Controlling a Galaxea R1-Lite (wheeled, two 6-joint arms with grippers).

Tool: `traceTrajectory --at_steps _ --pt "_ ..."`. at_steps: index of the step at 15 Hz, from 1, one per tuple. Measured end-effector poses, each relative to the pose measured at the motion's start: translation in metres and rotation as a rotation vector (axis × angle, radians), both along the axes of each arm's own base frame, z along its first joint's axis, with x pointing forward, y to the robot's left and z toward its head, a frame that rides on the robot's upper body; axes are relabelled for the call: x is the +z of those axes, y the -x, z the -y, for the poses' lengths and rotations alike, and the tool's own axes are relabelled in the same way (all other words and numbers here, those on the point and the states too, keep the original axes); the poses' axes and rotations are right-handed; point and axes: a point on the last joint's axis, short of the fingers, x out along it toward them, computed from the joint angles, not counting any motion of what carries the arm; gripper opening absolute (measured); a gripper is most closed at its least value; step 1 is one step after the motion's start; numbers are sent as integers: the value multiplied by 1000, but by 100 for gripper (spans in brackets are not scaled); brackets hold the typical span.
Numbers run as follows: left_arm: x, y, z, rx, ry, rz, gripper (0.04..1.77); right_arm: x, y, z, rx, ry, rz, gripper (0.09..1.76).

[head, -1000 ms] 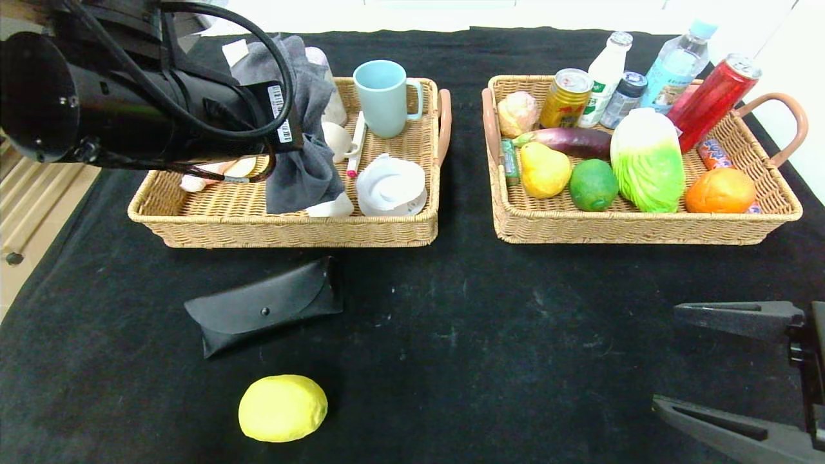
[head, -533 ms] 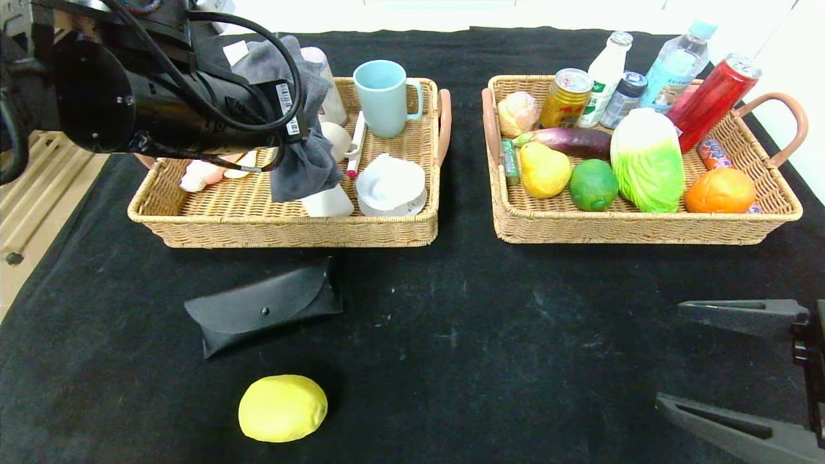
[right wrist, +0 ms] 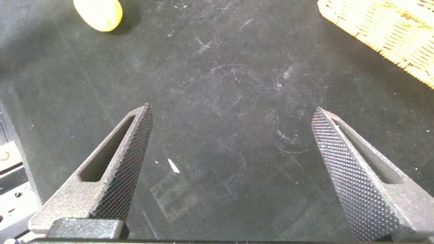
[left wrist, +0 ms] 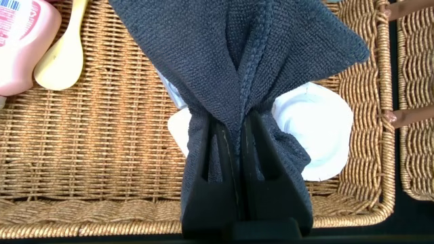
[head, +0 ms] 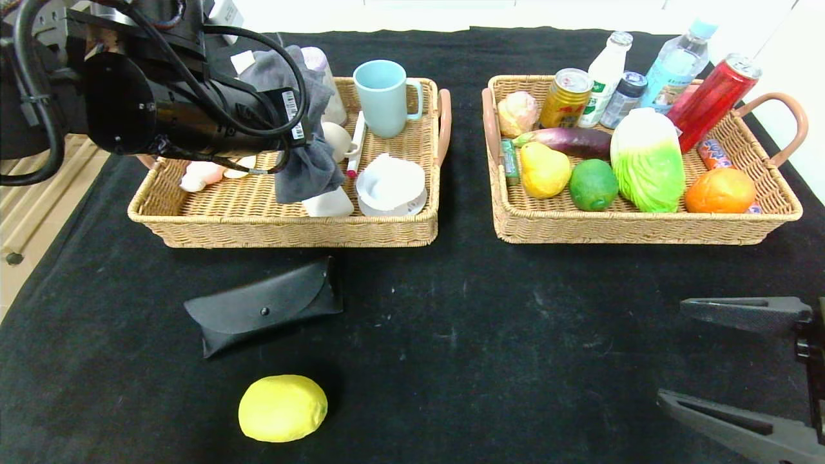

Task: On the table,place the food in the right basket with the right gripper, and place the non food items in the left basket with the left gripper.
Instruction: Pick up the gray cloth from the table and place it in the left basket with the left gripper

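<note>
Grey towel (left wrist: 258,74) pinched by left gripper (left wrist: 237,146) hangs over left basket (head: 283,229) holding mug (head: 385,96)

L hand (left wrist: 234,146) clamped on grey cloth (left wrist: 251,61), hanging over basket (left wrist: 102,135). White bowl (left wrist: 325,129) partly under cloth. Pink bottle (left wrist: 20,41) & pale spoon (left wrist: 61,57) lie in basket's corner.

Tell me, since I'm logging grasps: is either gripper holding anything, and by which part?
The left gripper pinches the grey towel by a bunched fold, above the left basket. The right gripper is open and holds nothing.
</note>
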Motion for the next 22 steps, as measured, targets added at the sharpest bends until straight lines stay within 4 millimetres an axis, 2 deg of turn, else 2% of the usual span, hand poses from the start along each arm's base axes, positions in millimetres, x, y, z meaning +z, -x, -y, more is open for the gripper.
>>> traceTrajectory --at_steps 1,3,5,9,13,16,19,22 --pt "0 0 0 1 0 -1 12 0 0 0 0 0 0 171" --pt "-1 -1 0 0 0 -2 50 0 0 0 -1 0 0 171" --pt "-1 -1 0 1 1 -3 77 0 0 0 -1 0 0 171" --pt "-1 -2 0 2 0 -3 115 -1 0 0 0 2 -1 171" --pt "-3 1 1 -4 -11 -18 137 -1 0 0 1 4 -3 171" --pt "-4 13 1 -12 -30 -64 148 -2 0 0 2 4 -5 171" --pt "-5 34 -1 -29 -54 -124 155 -2 -1 -1 2 7 -8 171" --pt "-20 66 -2 -68 -122 -279 161 -3 -2 -1 1 9 -12 171"
